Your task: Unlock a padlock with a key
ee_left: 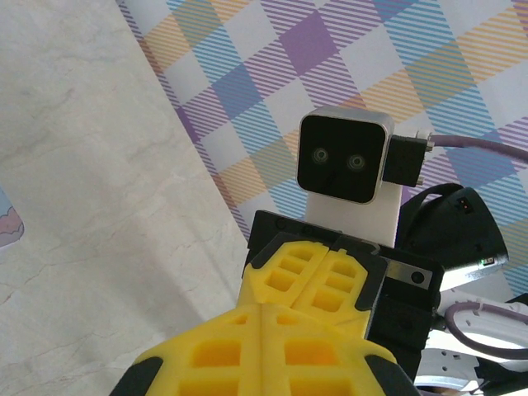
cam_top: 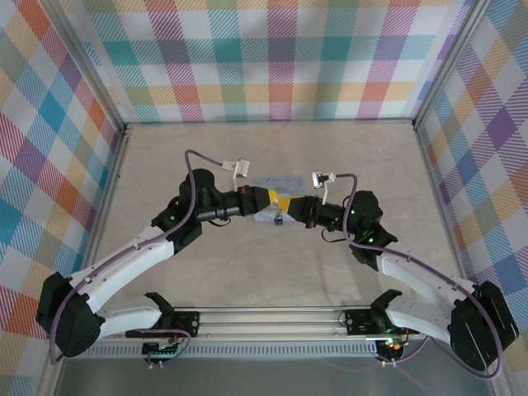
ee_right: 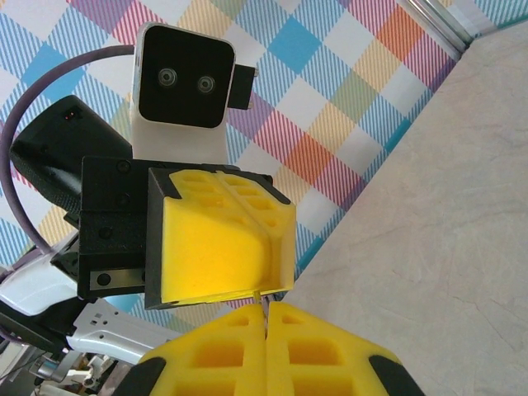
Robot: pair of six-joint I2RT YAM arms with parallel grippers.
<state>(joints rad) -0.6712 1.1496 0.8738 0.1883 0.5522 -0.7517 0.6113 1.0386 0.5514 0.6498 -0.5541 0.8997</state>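
Note:
My two grippers meet tip to tip above the middle of the table. The right gripper (ee_right: 266, 307) is shut on a thin sliver of metal, the key (ee_right: 264, 297), which sticks out of its fingertips and reaches the lower edge of the left gripper's yellow fingers (ee_right: 214, 247). The left gripper (ee_left: 261, 305) is shut, and I see nothing between its fingers. From above, the left gripper (cam_top: 271, 191) and the right gripper (cam_top: 299, 209) nearly touch. A tiny dark-blue padlock (cam_top: 279, 219) shows just below them. I cannot tell if it is held.
A pale blue tin (cam_top: 276, 181) lies on the table under the grippers, and its corner (ee_left: 7, 221) shows in the left wrist view. Plaid walls close in the table at the back and both sides.

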